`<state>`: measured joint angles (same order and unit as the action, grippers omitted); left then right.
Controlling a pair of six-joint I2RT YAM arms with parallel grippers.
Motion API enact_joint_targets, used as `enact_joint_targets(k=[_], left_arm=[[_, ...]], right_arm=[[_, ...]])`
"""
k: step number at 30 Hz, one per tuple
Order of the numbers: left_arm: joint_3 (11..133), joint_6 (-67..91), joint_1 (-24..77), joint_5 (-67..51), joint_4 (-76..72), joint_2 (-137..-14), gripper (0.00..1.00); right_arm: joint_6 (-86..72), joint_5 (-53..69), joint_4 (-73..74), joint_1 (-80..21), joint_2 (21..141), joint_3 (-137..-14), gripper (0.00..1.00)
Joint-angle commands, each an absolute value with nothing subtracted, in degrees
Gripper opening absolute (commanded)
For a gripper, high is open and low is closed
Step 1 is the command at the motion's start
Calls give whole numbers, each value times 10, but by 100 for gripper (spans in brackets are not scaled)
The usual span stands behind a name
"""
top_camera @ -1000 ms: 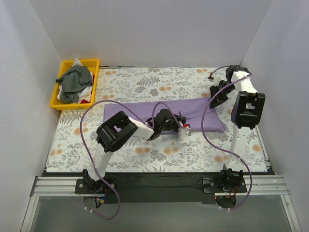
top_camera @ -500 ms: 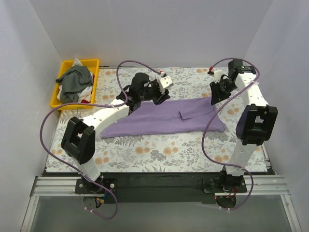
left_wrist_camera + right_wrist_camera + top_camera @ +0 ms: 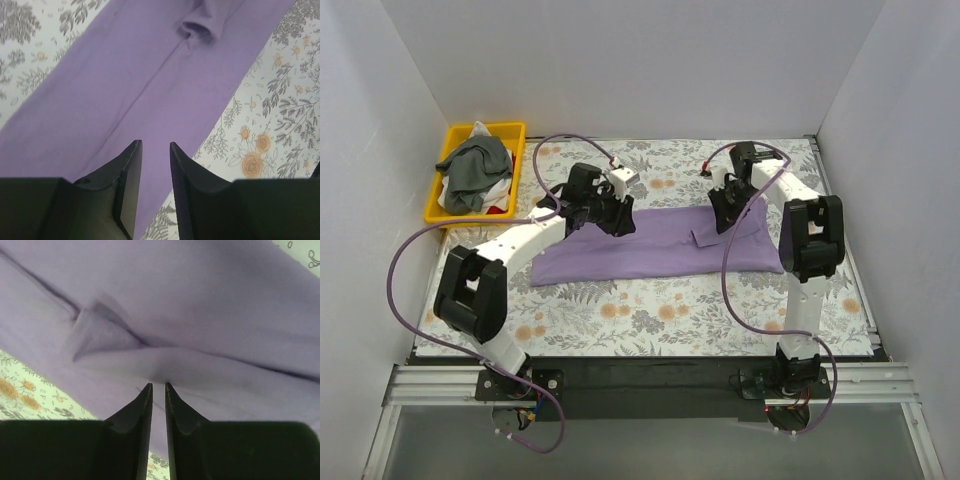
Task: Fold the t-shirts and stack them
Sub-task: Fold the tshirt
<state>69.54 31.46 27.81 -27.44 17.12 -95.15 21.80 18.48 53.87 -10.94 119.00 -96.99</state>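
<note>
1. Roughly midway at best, we judge: the lilac-purple soft cloth t-shirt [image 3: 660, 245] lies across the centre of the overhead frame. It forms a long flat band on the floral-printed tabletop [image 3: 650, 320] and appears already folded lengthwise.
2. We see a small flap [image 3: 700, 238] turned up right of the band's centre, and a crease running along its length.
3. The left gripper [image 3: 156, 145] hovers over the band's upper left edge, fingers slightly parted with nothing between them.
4. The right gripper [image 3: 159, 385] works the band's upper right, fingertips almost together against a raised ridge of cloth. We cannot tell whether fabric is pinched.
5. The dark grey-green crumpled t-shirt [image 3: 475, 170] sits heaped with other cloth in the yellow plastic tray [image 3: 519, 160] at upper left, not yet folded.
6. Left to do, in our reading: crosswise folds on the lilac shirt, the whole second shirt, and the stack itself.
</note>
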Motion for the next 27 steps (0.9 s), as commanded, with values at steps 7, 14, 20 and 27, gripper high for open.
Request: enact_joint_targets(k=[7,14,20,27], left_arm=[[665,309,219,-275,228,-896,27],[666,201,188,-246,307,-910,25],[670,132,189,-228,332,-922,25],[711,83,202,-207,325,-994,24]], right_arm=[[197,81,494,-135,1312,-1099,21],[264,-62,445,-181,1476,-1364,22],[327,-195,188,-211,1425,-1313,26],[323,-179,134,-210,1259,-1200,42]])
